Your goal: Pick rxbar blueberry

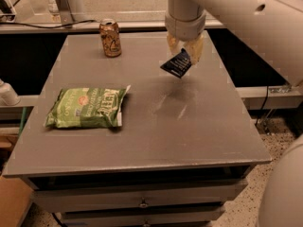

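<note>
The claw (183, 53) hangs over the far right part of the counter (189, 126), pointing mostly down from the thick white arm (227, 8) that comes in from the upper right. Its two pale fingers are clamped on the top edge of the blue bar (176, 64), so there is no gap left to close. The bar sits directly under the claw and a touch to the left, dangling from one end. Its long axis runs downward and tilts towards the left, with the lower corner lowest. It is clear of the counter: a soft shadow lies on the grey top below and in front of it, apart from the bar itself. With only one arm at work here, there is no question of which is nearer. My reading is that the pick is essentially made, and the next move only calls for raising the bar straight up while keeping the grip steady. The hold is on an edge of the wrapper, so a slip or swing looks like the main risk.

Further out, the brown-gold can (110, 38) stands upright near the far edge, well to the left of the claw. The green chip bag (87, 108) lies flat on the left side, well apart from both. The counter is a plain grey slab over drawers (142, 197), with speckled floor (246, 207) showing at the lower right.
</note>
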Available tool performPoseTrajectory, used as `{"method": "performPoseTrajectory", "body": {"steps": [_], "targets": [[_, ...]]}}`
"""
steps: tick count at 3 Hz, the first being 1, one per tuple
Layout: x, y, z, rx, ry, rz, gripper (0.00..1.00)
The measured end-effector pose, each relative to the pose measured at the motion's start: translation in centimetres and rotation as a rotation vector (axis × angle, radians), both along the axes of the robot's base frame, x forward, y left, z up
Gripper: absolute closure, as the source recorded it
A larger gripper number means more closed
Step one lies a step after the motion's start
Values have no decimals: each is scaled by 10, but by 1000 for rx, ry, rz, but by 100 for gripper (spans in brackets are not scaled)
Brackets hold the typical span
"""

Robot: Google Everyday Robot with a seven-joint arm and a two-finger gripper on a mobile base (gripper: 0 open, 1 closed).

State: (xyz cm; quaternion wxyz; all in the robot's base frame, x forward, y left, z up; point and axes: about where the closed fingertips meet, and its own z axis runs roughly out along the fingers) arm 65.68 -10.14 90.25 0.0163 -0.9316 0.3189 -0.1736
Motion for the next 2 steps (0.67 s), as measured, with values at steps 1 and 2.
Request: {"method": "performPoseTrajectory", "body": {"steps": [1,2], "targets": [[0,1,39,137,-17,-62,100],[3,5,48,165,-35,-57,100]]}}
